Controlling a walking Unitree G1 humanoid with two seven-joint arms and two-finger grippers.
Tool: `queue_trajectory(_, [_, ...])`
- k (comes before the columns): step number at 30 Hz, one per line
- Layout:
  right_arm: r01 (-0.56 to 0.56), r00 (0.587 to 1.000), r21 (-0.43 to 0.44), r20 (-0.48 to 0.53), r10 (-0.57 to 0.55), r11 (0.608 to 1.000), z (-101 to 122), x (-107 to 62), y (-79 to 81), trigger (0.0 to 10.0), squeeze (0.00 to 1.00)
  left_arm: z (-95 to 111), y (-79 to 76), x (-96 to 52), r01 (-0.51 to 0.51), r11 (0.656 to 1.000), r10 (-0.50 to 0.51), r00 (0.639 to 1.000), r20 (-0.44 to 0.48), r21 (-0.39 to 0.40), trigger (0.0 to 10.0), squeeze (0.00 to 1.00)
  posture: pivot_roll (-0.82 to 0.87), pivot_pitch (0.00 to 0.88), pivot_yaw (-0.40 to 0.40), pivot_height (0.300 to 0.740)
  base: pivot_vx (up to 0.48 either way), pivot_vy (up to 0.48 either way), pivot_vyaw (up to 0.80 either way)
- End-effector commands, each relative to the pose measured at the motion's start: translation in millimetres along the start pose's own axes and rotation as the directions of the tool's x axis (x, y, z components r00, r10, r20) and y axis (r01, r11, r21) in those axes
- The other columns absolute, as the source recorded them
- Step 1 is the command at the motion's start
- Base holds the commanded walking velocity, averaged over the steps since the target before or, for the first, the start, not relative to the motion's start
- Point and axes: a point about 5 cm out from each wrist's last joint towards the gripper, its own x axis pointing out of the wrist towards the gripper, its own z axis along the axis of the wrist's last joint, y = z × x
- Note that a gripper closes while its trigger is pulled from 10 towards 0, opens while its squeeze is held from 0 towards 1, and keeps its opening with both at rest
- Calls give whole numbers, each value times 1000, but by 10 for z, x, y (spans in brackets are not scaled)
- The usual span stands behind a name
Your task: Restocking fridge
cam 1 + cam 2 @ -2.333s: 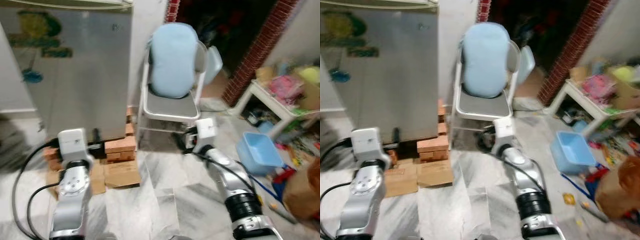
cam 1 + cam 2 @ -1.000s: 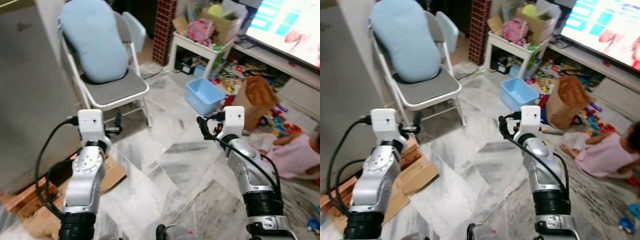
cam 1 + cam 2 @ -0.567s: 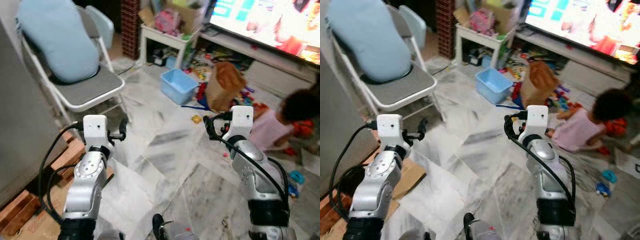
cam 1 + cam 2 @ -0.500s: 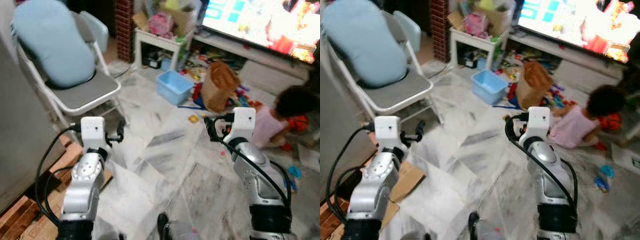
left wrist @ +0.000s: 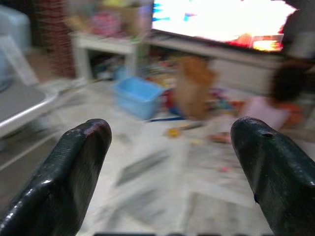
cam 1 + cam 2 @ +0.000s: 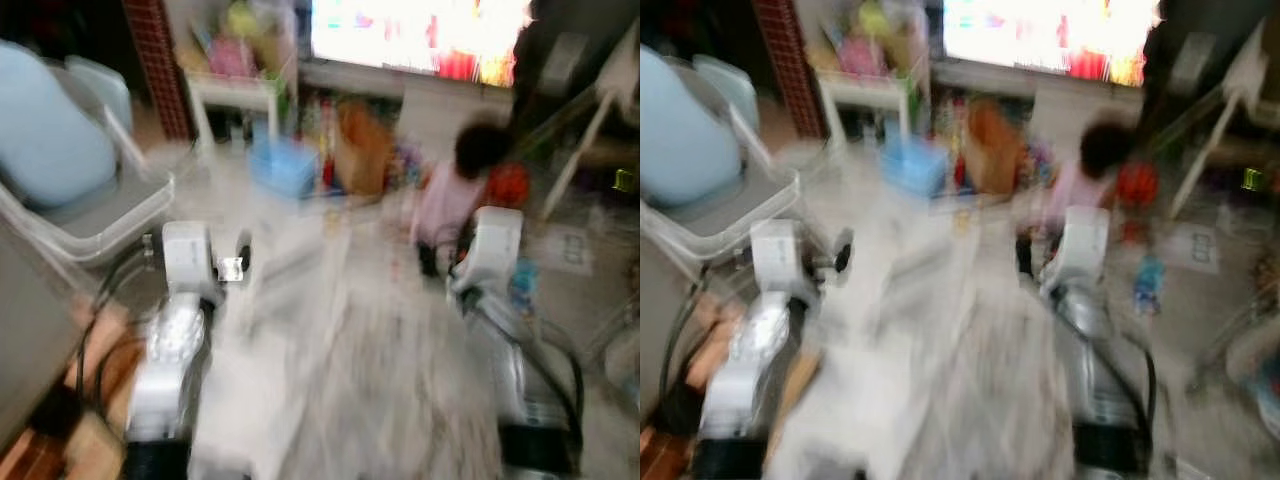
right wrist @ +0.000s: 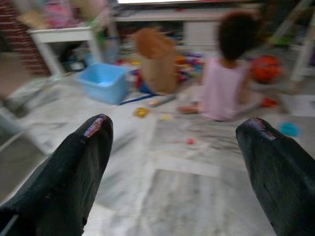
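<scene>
Nothing is held in either gripper, so no restocking can be judged done from what is shown. Nearest the camera, the left gripper [image 5: 167,162] is seen with its two black fingers [image 5: 74,172] spread wide and bare floor between them, and the right gripper [image 7: 172,162] is likewise spread wide and empty. Both arms are raised ahead of the body over the marble floor [image 6: 330,380], which is heavily blurred in the head views, as would be expected while the robot is walking or turning.

At the left edge a grey slab [image 6: 25,370] is seen that may be the fridge side, though this cannot be told for certain. Just beyond it a folding chair [image 6: 100,215] with a pale blue cushion [image 6: 45,140] is placed. Further off, a blue tub [image 7: 106,81] and a brown paper bag [image 7: 155,59] are set on the floor among scattered toys, and a person in pink [image 7: 224,86] is seated near them. Farthest away, a white side table [image 5: 106,44] and a lit screen [image 5: 221,19] are seen.

No grocery item can be made out. Finding goods, carrying them back and opening the fridge are all judged to be left.
</scene>
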Motion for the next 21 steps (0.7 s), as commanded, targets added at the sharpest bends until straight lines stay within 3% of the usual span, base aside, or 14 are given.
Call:
queue_trajectory(1, [-11,1000,4,8,11,1000,18,27,52,10000,0,32,86,5,-17,1000,17,1000,2,11,10000,0,-41,0,-37,740,0,0,-800])
queue_trajectory(9, [25,1000,22,16,-25,999,2,-6,19,10000,0,-16,119,-42,-15,1000,16,1000,-14,15,10000,0,-41,0,-27,740,0,0,-800])
queue_trajectory(21, [40,999,31,6,-40,999,-42,-69,17,10000,0,-58,105,-83,-14,1000,15,1000,-27,16,10000,0,-43,0,-31,740,0,313,-800])
